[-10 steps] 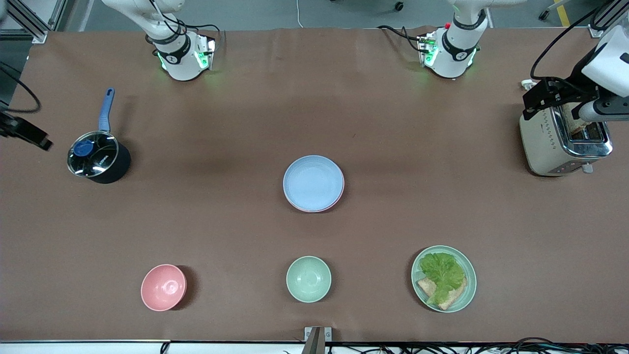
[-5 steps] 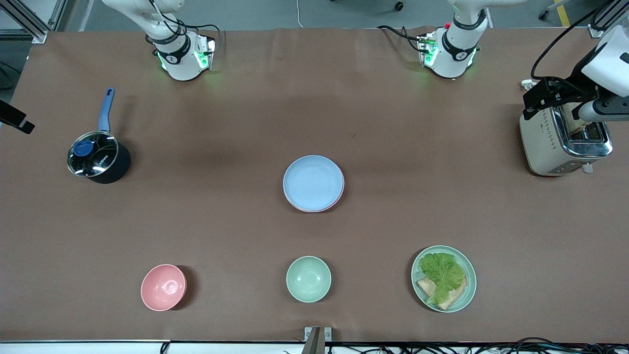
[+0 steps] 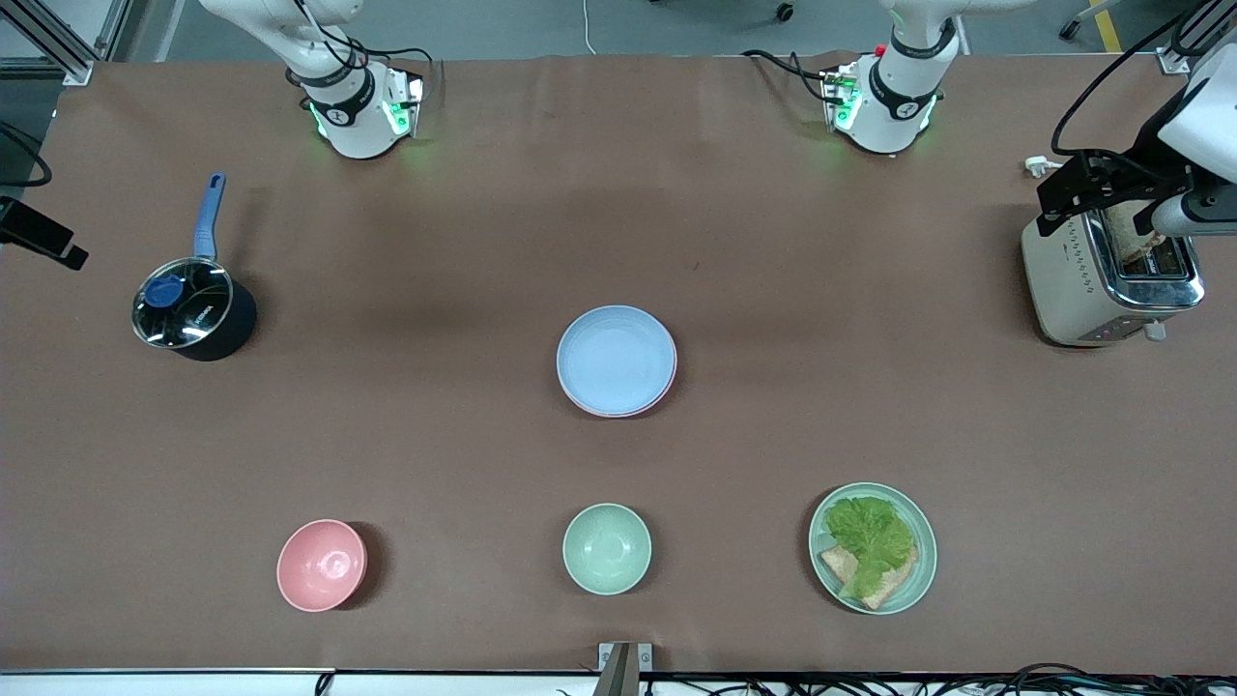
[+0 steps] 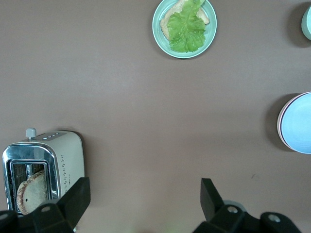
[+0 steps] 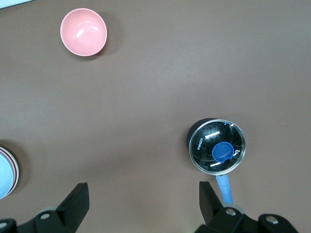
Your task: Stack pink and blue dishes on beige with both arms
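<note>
With the blue plate (image 3: 616, 358) topping the pink plate (image 3: 667, 383) mid-worktop (image 3: 773, 290), beige unseen, we judge stacking done and should hold the left end effector (image 4: 145, 204) and right end effector (image 5: 144, 204), both empty and spread, high and clear.

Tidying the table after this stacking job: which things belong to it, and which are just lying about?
Job: blue plate on top of pink plate, stacked mid-table; no beige plate shows.

Lying about: pink bowl, green bowl, lettuce plate, pot, toaster.
</note>
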### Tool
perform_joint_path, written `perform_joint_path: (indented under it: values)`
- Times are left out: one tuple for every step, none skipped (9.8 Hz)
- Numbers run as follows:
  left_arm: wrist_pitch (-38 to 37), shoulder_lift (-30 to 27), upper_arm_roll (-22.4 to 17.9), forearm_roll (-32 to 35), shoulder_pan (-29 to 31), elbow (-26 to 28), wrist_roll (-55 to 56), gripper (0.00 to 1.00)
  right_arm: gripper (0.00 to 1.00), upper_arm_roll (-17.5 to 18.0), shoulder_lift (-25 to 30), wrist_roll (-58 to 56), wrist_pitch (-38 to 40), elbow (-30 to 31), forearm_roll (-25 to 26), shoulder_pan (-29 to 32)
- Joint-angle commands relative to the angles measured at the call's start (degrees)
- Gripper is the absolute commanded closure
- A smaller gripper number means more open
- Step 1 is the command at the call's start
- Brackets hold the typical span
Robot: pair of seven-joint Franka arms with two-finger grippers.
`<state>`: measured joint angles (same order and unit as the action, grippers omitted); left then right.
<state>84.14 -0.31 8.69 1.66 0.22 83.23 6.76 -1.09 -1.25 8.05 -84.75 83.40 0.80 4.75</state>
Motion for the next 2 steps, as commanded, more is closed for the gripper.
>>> perform_joint_path:
  values:
    - [-0.29, 1.27, -0.16, -0.43, -0.13, 0.09, -0.69, 0.0, 0.0, -0.05, 0.37, -1.37, -0.33, 0.28, 0.07, 0.0]
    - [-0.29, 1.27, -0.16, -0.52, -0.13, 0.09, -0.69, 0.0, 0.0, -0.05, 0.37, -1.28, 0.19, 0.28, 0.51, -0.09]
